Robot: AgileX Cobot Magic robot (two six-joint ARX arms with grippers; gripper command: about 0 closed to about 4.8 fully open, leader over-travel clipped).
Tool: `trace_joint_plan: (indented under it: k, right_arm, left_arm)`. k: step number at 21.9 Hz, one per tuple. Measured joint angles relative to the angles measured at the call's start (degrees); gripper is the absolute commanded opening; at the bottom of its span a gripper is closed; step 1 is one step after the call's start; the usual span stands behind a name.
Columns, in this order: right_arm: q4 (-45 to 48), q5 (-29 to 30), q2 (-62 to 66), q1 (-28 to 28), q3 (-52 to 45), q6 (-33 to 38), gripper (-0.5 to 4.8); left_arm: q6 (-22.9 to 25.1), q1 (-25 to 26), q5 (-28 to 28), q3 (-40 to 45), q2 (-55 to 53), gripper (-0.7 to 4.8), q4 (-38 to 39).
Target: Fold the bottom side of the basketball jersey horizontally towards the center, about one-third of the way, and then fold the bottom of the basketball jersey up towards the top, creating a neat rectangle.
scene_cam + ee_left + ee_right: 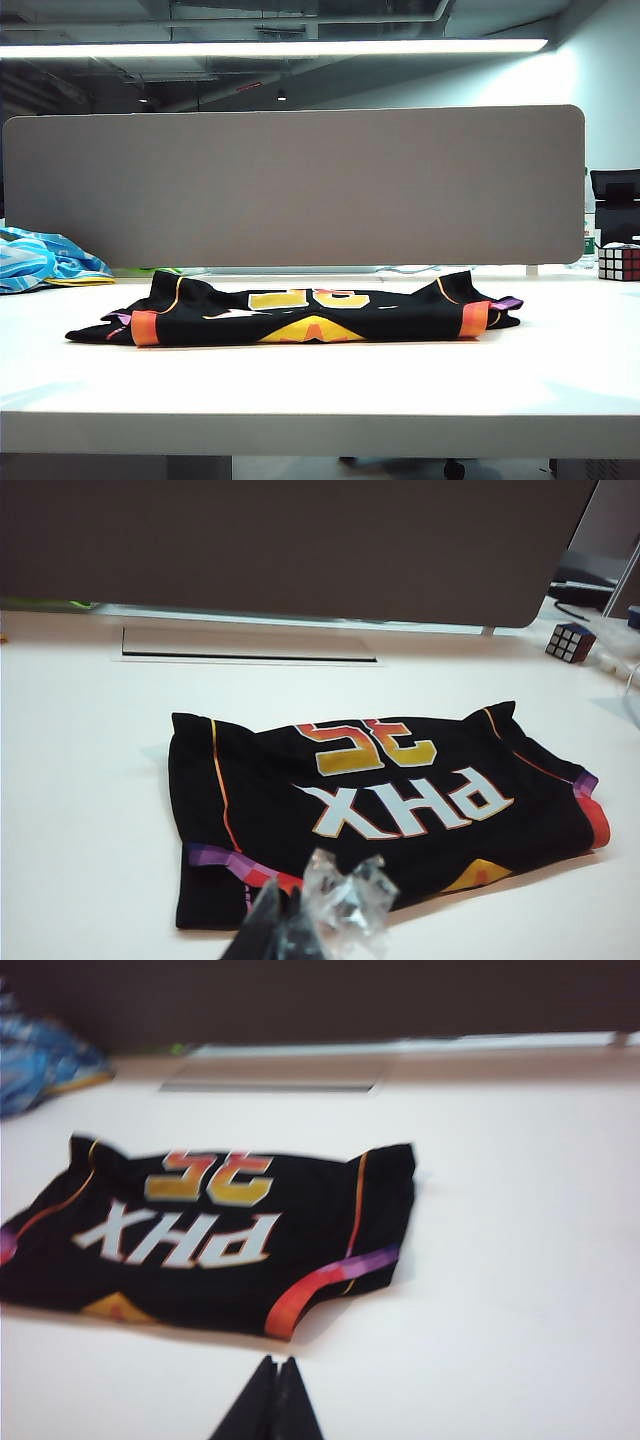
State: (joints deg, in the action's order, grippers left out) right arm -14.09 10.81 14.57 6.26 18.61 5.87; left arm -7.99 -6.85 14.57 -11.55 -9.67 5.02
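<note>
Black fabric is lying folded into a compact rectangle near the middle of the white table (560, 400) in the exterior view: the basketball jersey (300, 312), with orange bands showing at both ends. Behind it a grey divider panel (300, 185) is standing, a light blue striped cloth (45, 260) is sitting at the far left, and a puzzle cube (618, 262) is resting at the far right. Neither arm is showing here.

From the left wrist view, the jersey (400, 800) is lying flat with its number and white lettering facing up. The left gripper (285, 925) is hovering just above the near edge of the cloth, its dark tips pinching a bit of clear wrapping.

From the right wrist view, somewhat blurred, the jersey (210, 1235) is lying ahead on the table, and the right gripper (272, 1395) is hanging clear of it, fingers pinched together and empty.
</note>
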Motion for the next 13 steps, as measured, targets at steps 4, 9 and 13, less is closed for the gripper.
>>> trace_joint_plan:
  k: [4, 9, 13]
  right_arm:
    - [0.6, -3.6, -8.2, 0.0, -4.1, 1.8, -0.02]
    - [1.3, -7.3, -14.5, 0.0, -10.1, 2.0, -0.01]
    - [1.3, -8.3, -14.5, 0.0, -13.3, 1.6, -0.01]
  left_arm:
    - [-0.6, -0.3, -1.8, 3.7, 6.6, -0.05, 0.0]
    - [-0.6, -0.3, -3.7, 7.5, 9.6, -0.05, -0.7]
    - [0.3, -0.3, -7.3, 9.0, 9.6, -0.05, -1.4]
